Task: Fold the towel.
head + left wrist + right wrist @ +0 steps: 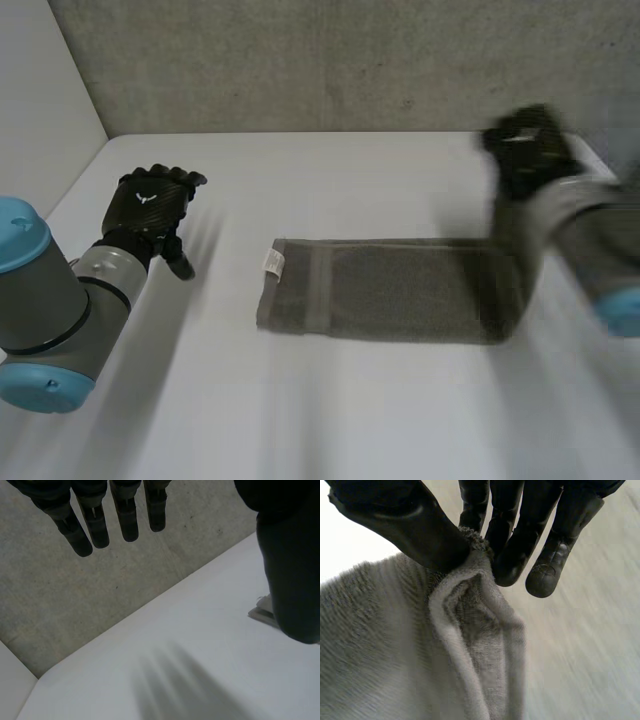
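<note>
Left robot hand (125,520) straight-fingered over white table (165,645), towel (263,612) corner beside thumb.

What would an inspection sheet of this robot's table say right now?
Surface: white table.
Job's things: grey towel, a long strip lying flat, white tag at one end, the other end lifted.
Clutter: nothing seen.
Robot hands: left robot hand open, fingers straight, apart from the towel; right robot hand pinches the towel's lifted end between thumb and fingers.
Cables: nothing seen.
Surroundings: grey wall behind the table, white panel at the robot's left.
</note>
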